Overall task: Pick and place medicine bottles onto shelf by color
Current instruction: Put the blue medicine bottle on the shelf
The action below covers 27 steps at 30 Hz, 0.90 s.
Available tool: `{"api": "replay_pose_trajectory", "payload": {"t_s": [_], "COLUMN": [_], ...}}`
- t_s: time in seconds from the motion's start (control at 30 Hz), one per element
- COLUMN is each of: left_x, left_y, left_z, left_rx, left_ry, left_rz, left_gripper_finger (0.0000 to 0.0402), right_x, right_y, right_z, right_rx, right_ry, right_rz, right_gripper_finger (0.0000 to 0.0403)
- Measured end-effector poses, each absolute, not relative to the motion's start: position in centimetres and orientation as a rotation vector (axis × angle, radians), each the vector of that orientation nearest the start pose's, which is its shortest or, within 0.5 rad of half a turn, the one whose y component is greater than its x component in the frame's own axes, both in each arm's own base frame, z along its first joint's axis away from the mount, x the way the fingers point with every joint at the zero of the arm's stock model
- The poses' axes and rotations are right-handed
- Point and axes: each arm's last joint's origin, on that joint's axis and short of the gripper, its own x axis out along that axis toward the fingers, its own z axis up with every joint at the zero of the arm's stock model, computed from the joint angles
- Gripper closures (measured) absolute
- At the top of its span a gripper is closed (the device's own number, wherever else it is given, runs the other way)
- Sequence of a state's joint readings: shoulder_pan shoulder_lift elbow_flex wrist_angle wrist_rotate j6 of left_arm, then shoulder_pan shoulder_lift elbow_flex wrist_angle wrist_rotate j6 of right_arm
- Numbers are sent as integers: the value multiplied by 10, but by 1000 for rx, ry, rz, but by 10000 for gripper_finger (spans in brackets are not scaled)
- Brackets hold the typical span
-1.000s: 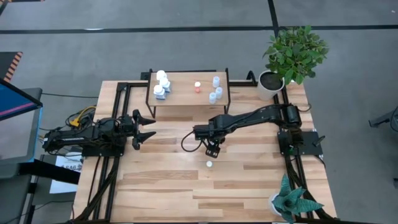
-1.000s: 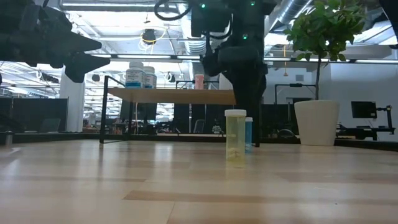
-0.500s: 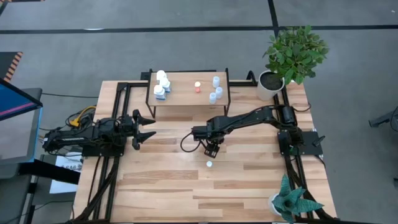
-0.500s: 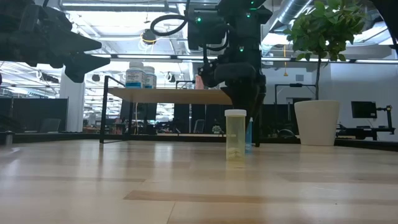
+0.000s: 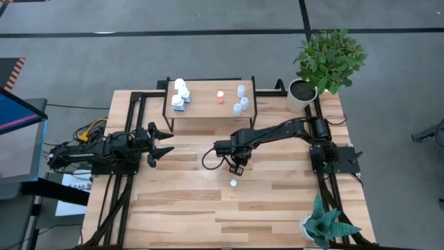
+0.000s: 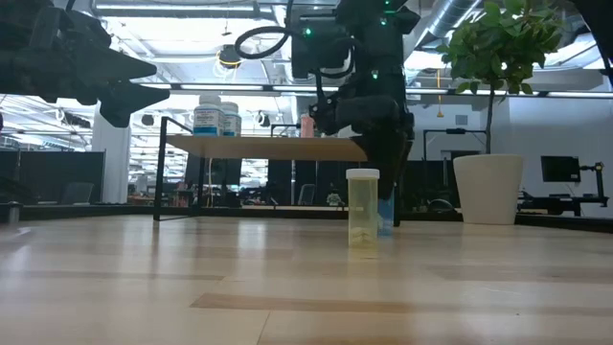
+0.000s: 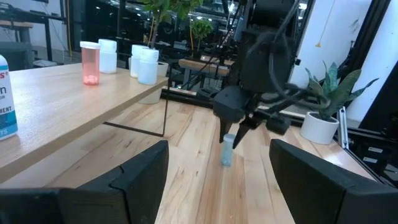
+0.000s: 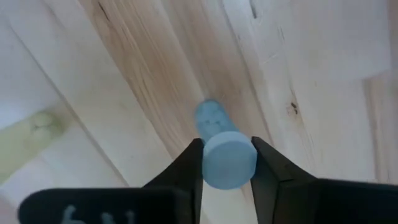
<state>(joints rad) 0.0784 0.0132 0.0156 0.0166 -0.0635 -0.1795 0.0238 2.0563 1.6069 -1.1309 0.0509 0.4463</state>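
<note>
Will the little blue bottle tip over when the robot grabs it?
Maybe: the blue bottle is tall and narrow, so it could wobble. The right gripper has fingers on both sides at its cap, which probably steadies it. It looks stiff.

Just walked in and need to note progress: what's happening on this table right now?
The right gripper has come down over a pale-blue bottle standing on the table in front of the shelf, its fingers closing on either side of the cap. The left gripper waits open at the table's left side. Several bottles already stand on the shelf; a yellowish white-capped bottle still stands on the table.
</note>
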Motion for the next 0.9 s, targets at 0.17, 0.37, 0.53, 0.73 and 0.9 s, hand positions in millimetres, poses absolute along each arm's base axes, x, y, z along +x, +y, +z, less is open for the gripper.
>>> {"api": "replay_pose_trajectory", "payload": {"t_s": [0.17,0.37,0.53,0.73,0.9], "left_x": [97,97,97,97,97], "left_y": [9,9,9,9,9], "left_z": [169,169,169,169,169], "left_rx": [-179,-179,-179,-179,-179], "left_ry": [-32,-32,-31,-32,-32], "left_rz": [140,140,140,140,140], "left_gripper_finger": [136,136,136,136,136], "right_x": [398,414,420,417,414], "right_y": [8,5,-16,-53,-81], "right_z": [219,276,321,356,367], "right_rx": [262,168,91,76,96], "right_ry": [1504,1338,1178,1051,994], "right_rz": [-308,-179,-146,-204,-254], "right_gripper_finger": [297,289,297,295,295]}}
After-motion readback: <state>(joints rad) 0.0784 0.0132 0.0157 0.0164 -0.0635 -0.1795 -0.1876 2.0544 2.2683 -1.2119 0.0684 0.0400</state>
